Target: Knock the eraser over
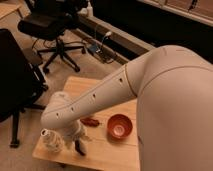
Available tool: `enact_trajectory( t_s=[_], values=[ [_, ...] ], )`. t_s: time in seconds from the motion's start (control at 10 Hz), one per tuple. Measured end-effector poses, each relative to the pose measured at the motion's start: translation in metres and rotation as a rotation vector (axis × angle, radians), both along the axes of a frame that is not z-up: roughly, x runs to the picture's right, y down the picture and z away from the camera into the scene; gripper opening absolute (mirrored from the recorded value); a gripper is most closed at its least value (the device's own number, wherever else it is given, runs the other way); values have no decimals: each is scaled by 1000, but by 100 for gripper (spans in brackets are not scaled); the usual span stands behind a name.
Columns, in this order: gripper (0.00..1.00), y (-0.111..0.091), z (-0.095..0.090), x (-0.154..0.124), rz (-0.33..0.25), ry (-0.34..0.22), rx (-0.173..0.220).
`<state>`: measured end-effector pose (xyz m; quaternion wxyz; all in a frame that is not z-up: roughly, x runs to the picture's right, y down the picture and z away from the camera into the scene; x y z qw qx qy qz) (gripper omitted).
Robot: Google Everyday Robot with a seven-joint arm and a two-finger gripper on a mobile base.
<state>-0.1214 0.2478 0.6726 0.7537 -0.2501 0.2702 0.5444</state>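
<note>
My gripper (75, 135) hangs low over the front left part of the wooden table (112, 155), at the end of the white arm (100, 95) that crosses the view. A small black oblong block, the eraser (79, 148), stands upright below the gripper. The gripper's wrist hides the eraser's top. I cannot make out whether the two touch.
A reddish-brown elongated object (90, 121) lies just right of the gripper. An orange bowl (120, 126) sits further right. A whitish object (51, 141) stands left of the gripper near the table's edge. Black office chairs (52, 25) stand on the floor behind and to the left.
</note>
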Motion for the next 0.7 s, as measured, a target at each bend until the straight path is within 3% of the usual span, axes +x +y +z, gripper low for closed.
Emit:
enact_trajectory(
  t_s=[0.3, 0.6, 0.7],
  values=[
    [65, -2, 7, 13, -26, 60, 30],
    [65, -28, 3, 43, -134, 195, 130],
    [65, -29, -1, 47, -165, 222, 133]
  ],
)
